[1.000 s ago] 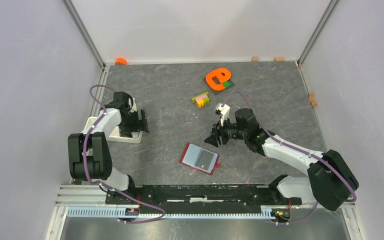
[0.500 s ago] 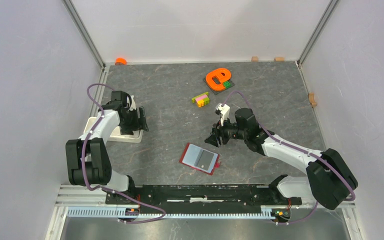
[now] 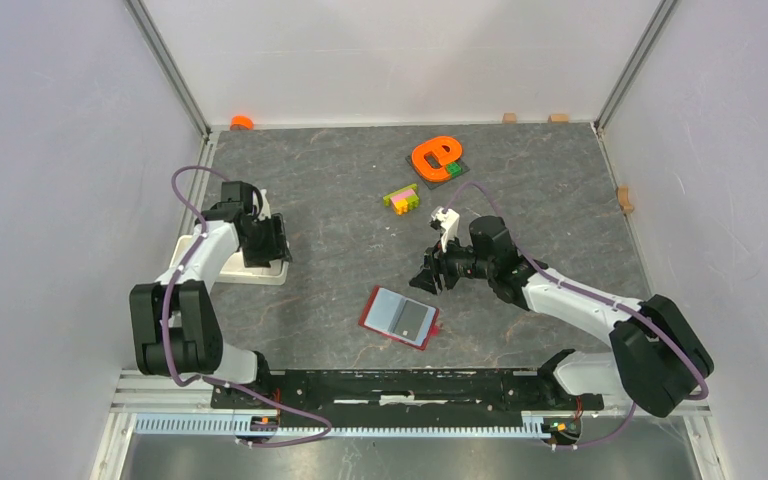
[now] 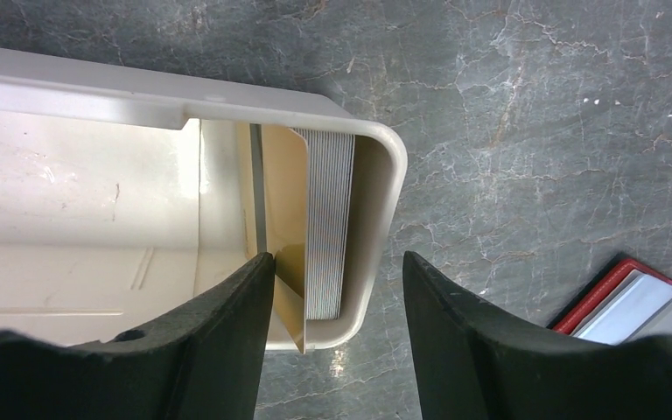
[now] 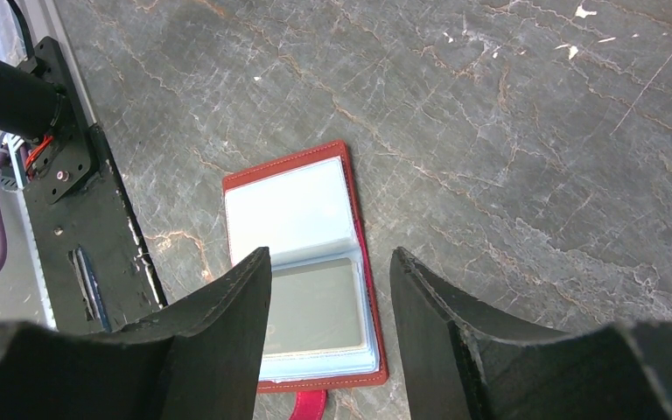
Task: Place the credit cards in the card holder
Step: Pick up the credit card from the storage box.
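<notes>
The card holder lies open on the table, red outside with pale clear pockets; a grey card shows in its near pocket. Two credit cards stand on edge inside the end of the white tray: a tan-orange one and a pale striped one against the wall. My left gripper straddles that end. Its inner finger touches the tan-orange card and its outer finger stands outside the tray, apart from the wall. My right gripper hovers open just behind the card holder, holding nothing.
An orange e-shaped toy on a dark plate and a small stack of coloured blocks lie at the back middle. A small orange thing sits at the back left corner. Walls enclose the table on three sides.
My left gripper's jaws have narrowed around the tray's end and the cards, and its arm has shifted slightly left. The right arm and the card holder have not moved.
</notes>
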